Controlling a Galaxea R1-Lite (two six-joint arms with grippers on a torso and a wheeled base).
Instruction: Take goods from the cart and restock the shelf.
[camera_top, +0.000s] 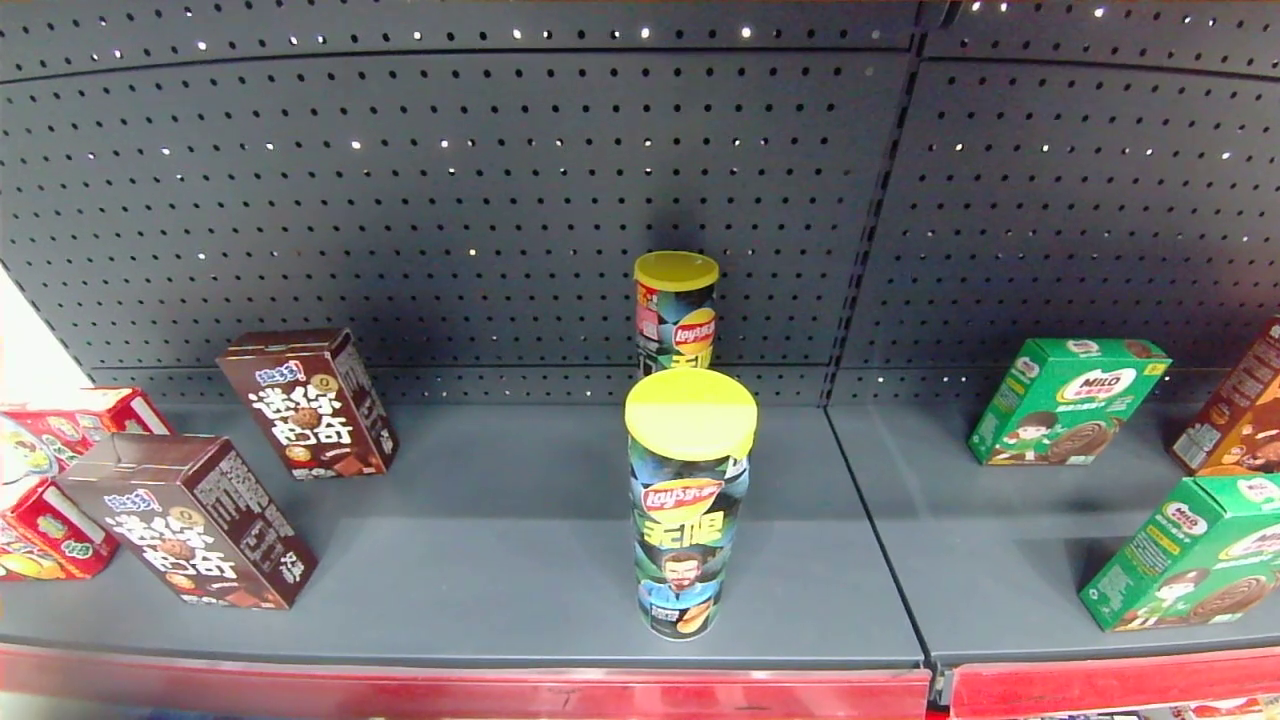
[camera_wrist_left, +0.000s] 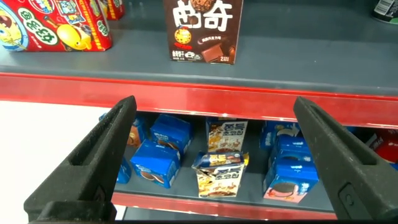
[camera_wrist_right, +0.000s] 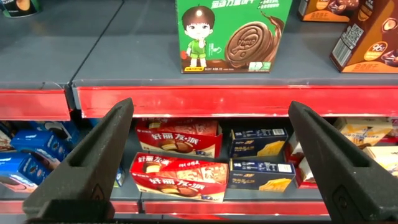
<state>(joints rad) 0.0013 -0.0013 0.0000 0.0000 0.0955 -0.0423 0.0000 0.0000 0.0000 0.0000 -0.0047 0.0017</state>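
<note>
Head view: the big grey shelf (camera_top: 480, 540) has a back wall (camera_top: 450, 200) full of holes. Brown boxes (camera_top: 308, 402) stand on its left side and green boxes (camera_top: 1065, 400) on its right. Two chip cans (camera_top: 688, 500) with yellow lids stand in the middle, one behind the other. The left gripper (camera_wrist_left: 214, 102) and right gripper (camera_wrist_right: 210, 104) gape wide, holding nothing.

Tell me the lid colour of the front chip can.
Yellow: the round lid of the tall front chip can, best in the head view.

The shelf (camera_top: 500, 540) holds two cans (camera_top: 677, 312) (camera_top: 688, 510), two brown boxes (camera_top: 310, 400) (camera_top: 190, 520), two green boxes (camera_top: 1065, 400) (camera_top: 1190, 555) and at least two orange boxes (camera_top: 1240, 410); the red boxes (camera_top: 50, 520) at its left edge cannot be counted.
</note>
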